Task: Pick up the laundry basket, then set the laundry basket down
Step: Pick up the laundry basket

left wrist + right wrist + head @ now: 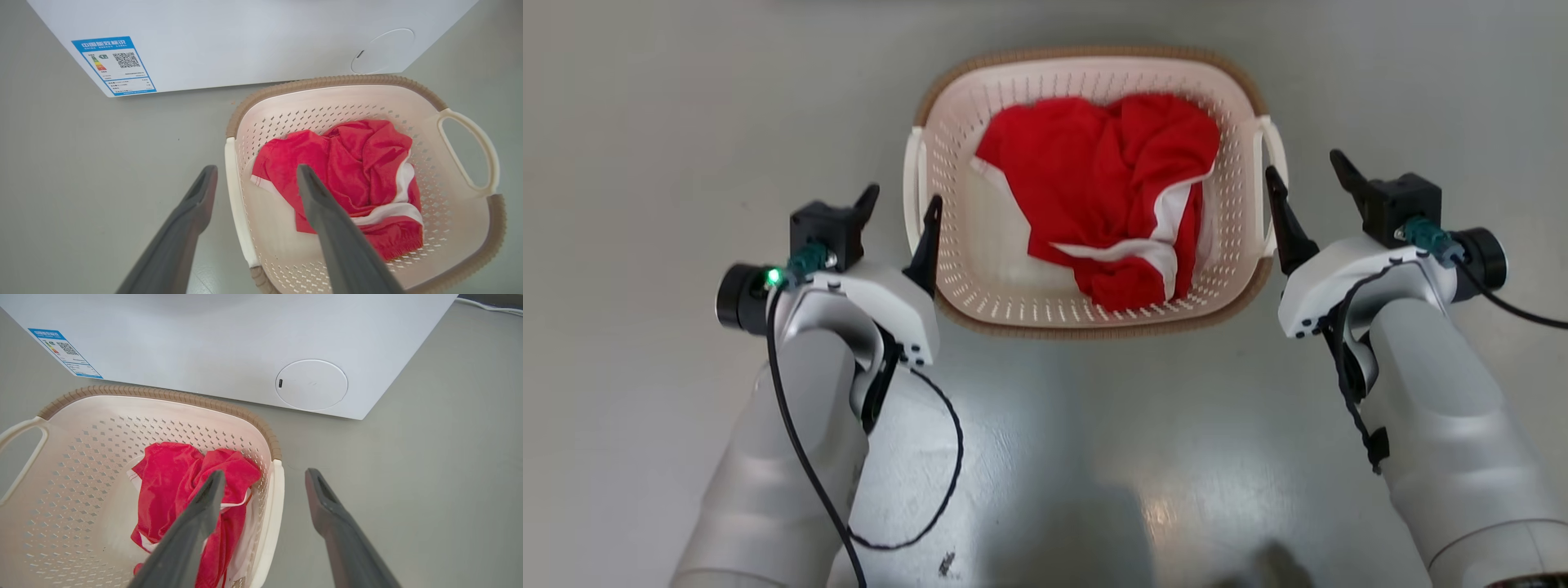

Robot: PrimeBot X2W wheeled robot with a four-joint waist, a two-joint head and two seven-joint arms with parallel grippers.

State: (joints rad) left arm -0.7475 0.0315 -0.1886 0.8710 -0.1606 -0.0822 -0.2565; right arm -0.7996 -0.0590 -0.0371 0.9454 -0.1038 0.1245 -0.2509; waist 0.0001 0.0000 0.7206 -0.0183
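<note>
Left fingers [927, 241] and right fingers [1286, 220], spread, straddle the laundry basket's [1094, 82] side handles [1279, 159].

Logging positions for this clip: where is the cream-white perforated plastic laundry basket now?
Top centre of the head view, on the grey floor, the laundry basket sits between the left gripper and the right gripper.

One laundry basket [1013, 304], two white loop handles [1278, 151]. One red-and-white garment [1111, 196]. One white washing machine [245, 41], bearing one blue label [114, 65] and one round cover [311, 384]. Two hands, left hand [903, 196] and right hand [1303, 163], two fingers [339, 237] each.
</note>
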